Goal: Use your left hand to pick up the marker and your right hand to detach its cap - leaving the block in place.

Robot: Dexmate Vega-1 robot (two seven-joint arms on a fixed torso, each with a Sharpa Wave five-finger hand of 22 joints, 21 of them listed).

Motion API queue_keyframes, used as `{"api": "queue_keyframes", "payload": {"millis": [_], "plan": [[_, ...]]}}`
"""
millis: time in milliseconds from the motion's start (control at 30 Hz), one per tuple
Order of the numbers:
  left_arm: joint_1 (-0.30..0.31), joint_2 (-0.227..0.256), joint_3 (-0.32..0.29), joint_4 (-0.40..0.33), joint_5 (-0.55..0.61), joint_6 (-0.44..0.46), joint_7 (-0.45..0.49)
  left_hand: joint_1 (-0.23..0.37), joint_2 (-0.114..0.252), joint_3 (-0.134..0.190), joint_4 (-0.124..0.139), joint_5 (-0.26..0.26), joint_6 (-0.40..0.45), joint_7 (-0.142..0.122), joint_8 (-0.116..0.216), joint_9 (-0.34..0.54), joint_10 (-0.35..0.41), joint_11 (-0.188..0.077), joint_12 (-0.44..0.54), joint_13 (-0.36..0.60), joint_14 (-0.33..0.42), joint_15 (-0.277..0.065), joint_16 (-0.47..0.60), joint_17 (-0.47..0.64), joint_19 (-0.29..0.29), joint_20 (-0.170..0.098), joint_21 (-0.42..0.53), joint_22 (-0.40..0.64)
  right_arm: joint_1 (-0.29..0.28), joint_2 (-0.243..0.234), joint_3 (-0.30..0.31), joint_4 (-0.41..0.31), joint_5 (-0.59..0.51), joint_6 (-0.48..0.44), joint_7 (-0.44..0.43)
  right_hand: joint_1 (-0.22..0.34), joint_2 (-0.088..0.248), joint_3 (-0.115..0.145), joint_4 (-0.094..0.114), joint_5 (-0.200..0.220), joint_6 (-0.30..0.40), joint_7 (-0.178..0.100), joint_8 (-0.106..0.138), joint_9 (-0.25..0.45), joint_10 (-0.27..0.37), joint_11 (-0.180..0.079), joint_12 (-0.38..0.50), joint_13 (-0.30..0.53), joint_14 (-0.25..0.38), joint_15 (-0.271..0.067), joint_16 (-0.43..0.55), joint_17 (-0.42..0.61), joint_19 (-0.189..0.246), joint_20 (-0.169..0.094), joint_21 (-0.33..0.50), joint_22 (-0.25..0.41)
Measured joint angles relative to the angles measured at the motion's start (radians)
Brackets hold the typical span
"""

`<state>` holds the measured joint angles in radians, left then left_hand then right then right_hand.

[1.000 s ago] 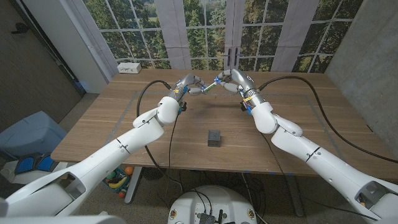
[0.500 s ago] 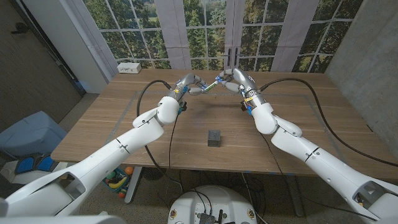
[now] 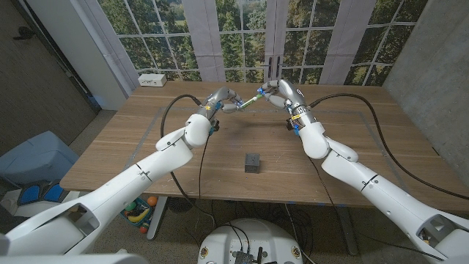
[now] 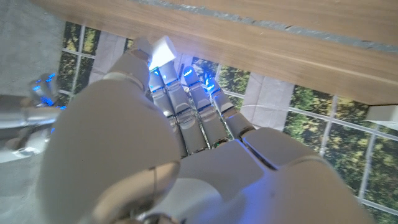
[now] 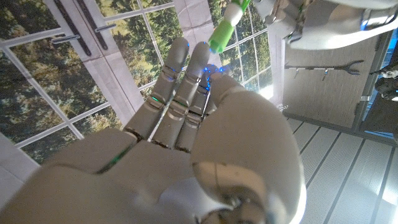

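While the left hand [image 3: 222,100] grips the marker [image 3: 248,100] mid-air — the right hand [image 3: 281,92] pinches its cap.

Only marker's ends covered by fingers of left hand [image 3: 222,100] and right hand [image 3: 278,92]; cap seam too small to resolve. Far end of marker cropped at right wrist view's edge.

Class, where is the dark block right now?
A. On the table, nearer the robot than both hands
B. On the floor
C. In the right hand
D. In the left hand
A: the block sits alone on the table, while both hands hold the marker farther back.
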<state>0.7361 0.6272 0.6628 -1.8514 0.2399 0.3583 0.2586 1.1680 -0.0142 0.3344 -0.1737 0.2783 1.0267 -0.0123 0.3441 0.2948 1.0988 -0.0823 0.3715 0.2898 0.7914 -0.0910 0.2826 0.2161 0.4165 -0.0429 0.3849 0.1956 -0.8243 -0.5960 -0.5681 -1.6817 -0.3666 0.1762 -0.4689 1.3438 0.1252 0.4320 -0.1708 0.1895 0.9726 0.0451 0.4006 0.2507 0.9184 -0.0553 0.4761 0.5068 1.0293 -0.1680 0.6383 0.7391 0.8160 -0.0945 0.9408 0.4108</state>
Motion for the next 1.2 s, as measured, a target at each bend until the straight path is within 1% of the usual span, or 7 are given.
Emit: {"api": "queue_keyframes", "payload": {"millis": [200,300,367,533,667,967,1200], "plan": [[0.001,0.0,-0.001,-0.001,0.0,0.0,0.001,0.0,0.0,-0.002,-0.001,0.0,0.0,0.0,0.0,0.0,0.0,0.0,-0.001,0.0,0.0,0.0,0.0,0.0,0.0,0.0,0.0,0.0,0.0,-0.005,0.001,0.012,0.007,0.025,0.006,0.0,0.0,0.0,0.0,0.015,0.008,0.008,0.008,0.003,0.009,0.009,-0.001,0.01,0.019,-0.003,-0.008,0.0,0.0,0.0,0.027,0.0],[0.001,0.001,-0.002,-0.002,0.0,0.0,0.004,0.0,0.0,-0.002,-0.001,0.0,0.0,0.0,0.0,0.0,0.0,0.0,-0.001,0.0,0.0,0.0,0.0,0.0,0.0,0.0,0.004,0.0,0.002,-0.006,0.002,0.018,0.009,0.035,0.008,-0.003,-0.024,0.0,0.0,0.024,0.008,0.008,0.007,0.003,0.009,0.009,-0.006,0.013,0.025,-0.011,-0.017,-0.001,0.0,0.0,0.041,0.0],[0.002,0.001,-0.002,-0.002,0.0,0.0,0.005,0.0,0.0,-0.002,-0.001,0.0,0.0,0.0,0.0,0.0,0.0,0.0,0.0,0.0,0.0,0.0,0.0,0.0,0.0,0.0,0.004,0.0,0.002,-0.009,0.002,0.019,0.01,0.038,0.011,-0.025,-0.046,-0.008,0.008,0.03,-0.042,0.008,-0.019,0.0,-0.018,0.014,-0.035,0.011,0.005,-0.006,-0.052,-0.008,-0.025,0.002,0.067,-0.001],[0.002,0.001,-0.003,-0.003,0.0,0.0,0.006,-0.002,0.002,-0.003,-0.002,0.0,0.0,0.0,-0.001,0.0,0.001,-0.001,0.003,0.0,0.002,0.002,0.0,0.0,0.0,0.0,0.004,0.0,0.003,-0.02,0.003,0.01,0.02,0.034,0.05,-0.157,-0.066,-0.03,0.036,0.043,-0.26,-0.015,-0.128,-0.02,-0.158,0.027,-0.148,-0.015,-0.077,0.025,-0.141,-0.026,-0.082,0.019,0.132,-0.032],[0.002,0.001,-0.003,-0.003,-0.001,0.0,0.006,-0.002,0.002,-0.003,-0.002,0.007,0.0,0.0,-0.001,0.0,0.001,-0.001,0.003,0.0,0.002,0.002,0.0,0.0,0.0,0.0,0.004,0.0,0.004,-0.03,0.004,-0.005,0.026,0.018,0.076,-0.186,-0.064,-0.03,0.039,0.058,-0.341,-0.044,-0.171,-0.032,-0.221,0.031,-0.197,-0.029,-0.115,0.04,-0.174,-0.026,-0.107,0.025,0.147,-0.06],[-0.002,0.001,-0.003,0.0,-0.002,-0.006,0.006,-0.003,0.003,-0.003,-0.002,0.007,0.0,0.0,-0.001,-0.001,0.001,-0.001,0.003,0.001,0.002,0.002,0.0,0.005,0.0,0.0,0.004,0.0,0.016,-0.051,0.003,-0.038,0.034,-0.028,0.142,-0.199,-0.077,-0.025,0.033,0.062,-0.312,-0.052,-0.165,-0.037,-0.231,0.027,-0.21,-0.034,-0.131,0.048,-0.178,-0.019,-0.124,0.027,0.154,-0.079],[-0.01,0.0,0.003,0.008,-0.002,-0.012,-0.002,-0.003,0.003,-0.008,-0.001,0.008,0.0,0.0,-0.005,0.006,0.001,-0.002,0.002,0.006,0.002,0.002,0.0,0.003,0.0,0.0,0.004,0.0,0.027,-0.058,-0.004,-0.045,0.038,-0.042,0.18,-0.185,-0.064,-0.018,0.02,0.054,-0.278,-0.056,-0.155,-0.037,-0.189,0.018,-0.202,-0.032,-0.131,0.048,-0.175,-0.005,-0.124,0.027,0.17,-0.091]]}}
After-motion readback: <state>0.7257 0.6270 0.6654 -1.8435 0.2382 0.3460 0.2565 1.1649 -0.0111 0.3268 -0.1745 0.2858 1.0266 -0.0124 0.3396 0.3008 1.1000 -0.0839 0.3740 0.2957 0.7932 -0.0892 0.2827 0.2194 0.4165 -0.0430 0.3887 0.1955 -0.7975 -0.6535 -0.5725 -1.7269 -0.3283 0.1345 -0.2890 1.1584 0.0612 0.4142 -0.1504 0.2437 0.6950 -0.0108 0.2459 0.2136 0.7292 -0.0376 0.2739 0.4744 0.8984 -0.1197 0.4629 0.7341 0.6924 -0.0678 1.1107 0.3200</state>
